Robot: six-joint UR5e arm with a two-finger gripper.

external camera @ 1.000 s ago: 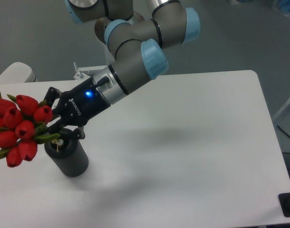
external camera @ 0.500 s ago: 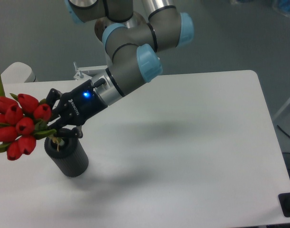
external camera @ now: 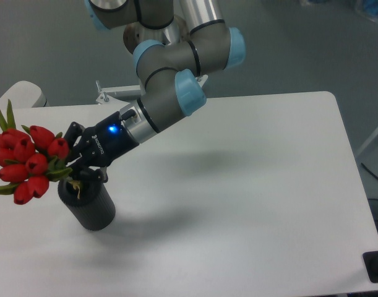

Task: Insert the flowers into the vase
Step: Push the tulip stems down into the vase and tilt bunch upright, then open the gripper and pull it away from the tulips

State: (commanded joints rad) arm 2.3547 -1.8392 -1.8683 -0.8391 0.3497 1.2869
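Where the white table (external camera: 250, 185) nears its left edge, a bunch of red tulip buds with green leaves (external camera: 28, 164) leans left above the dark grey matte cylinder vase (external camera: 88, 204). Just right of the buds, the black two-finger gripper (external camera: 74, 166) clamps their stems over the vase mouth.

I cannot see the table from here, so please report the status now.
Gripper shut on the flowers, above the vase. Bunch leans left; stem ends at the vase hole, depth unclear. Nothing in the way.
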